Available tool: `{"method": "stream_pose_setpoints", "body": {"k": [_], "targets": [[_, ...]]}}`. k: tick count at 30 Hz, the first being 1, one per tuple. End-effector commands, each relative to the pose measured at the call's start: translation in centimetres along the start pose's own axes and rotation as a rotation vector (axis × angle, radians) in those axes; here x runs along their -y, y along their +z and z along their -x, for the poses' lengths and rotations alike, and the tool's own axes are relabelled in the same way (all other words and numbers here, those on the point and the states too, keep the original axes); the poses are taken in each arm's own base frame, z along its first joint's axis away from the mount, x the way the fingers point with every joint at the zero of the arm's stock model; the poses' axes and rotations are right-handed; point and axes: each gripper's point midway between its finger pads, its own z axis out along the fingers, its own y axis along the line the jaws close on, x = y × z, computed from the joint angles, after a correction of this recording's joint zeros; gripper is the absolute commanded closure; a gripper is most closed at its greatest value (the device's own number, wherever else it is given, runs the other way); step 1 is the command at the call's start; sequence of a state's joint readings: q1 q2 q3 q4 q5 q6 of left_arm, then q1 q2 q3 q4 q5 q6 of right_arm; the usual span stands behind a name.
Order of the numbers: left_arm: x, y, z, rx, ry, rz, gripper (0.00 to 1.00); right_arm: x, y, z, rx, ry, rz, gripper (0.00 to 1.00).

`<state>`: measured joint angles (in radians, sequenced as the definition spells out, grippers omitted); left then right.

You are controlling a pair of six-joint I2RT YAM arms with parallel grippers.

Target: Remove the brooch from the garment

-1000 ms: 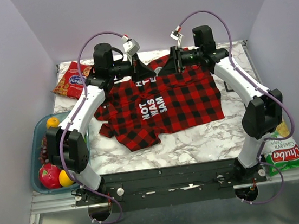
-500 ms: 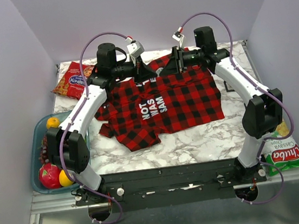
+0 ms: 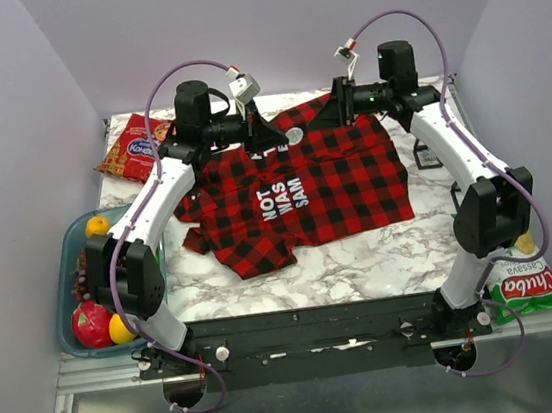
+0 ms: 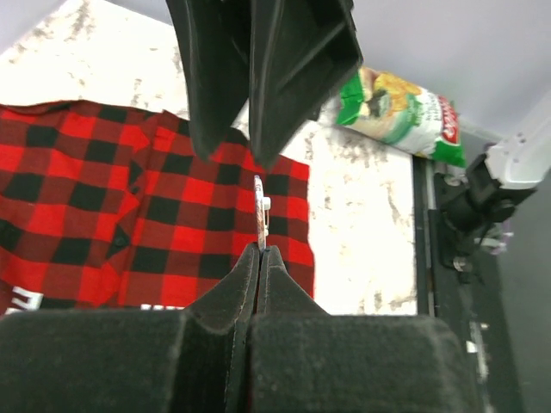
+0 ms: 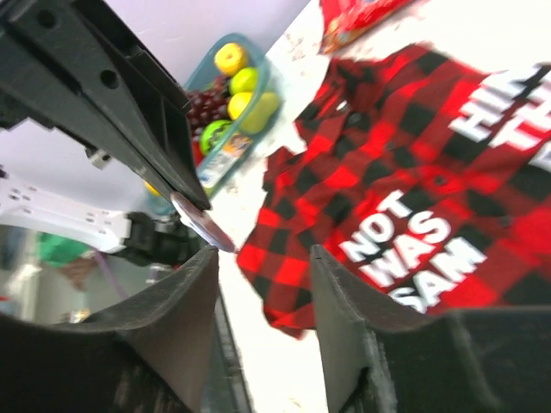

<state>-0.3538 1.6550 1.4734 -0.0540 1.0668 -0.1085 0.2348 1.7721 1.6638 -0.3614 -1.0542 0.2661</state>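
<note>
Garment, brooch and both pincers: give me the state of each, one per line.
left pincer: shut on the brooch.
right pincer: open, nothing between its fingers.
brooch: clamped at the left pincer's tip, apparently clear of the fabric.
garment: spread on the table, lettering up, its left side rumpled.

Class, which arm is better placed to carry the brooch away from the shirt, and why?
Left. The left gripper is shut on the small round silvery brooch, edge-on over the red-and-black checked shirt. The right gripper stands open, empty and apart.
</note>
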Motion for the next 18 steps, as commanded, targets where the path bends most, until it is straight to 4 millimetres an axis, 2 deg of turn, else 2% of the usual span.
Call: {"method": "stream_pose_setpoints", "body": {"k": [1,7,12,18], "targets": [[1.8,-0.3,0.6,0.016,-0.053,-0.085,1.0,-2.5,-1.5,0.9,0.021,-0.194,0.069,0.42],[2.6,-0.2,1.3,0.047,-0.079,-0.144,1.0,-3.3,-1.5,-0.3,-0.013,-0.241,0.1,0.4],[2.7,-0.1,1.3,0.073,-0.113,-0.168,1.0,-4.5,-0.6,-1.1,-0.041,-0.242,0.163,0.45],[2.7,0.0,1.3,0.073,-0.122,-0.171,1.0,-4.6,0.1,-1.1,-0.051,-0.24,0.183,0.52]]}}
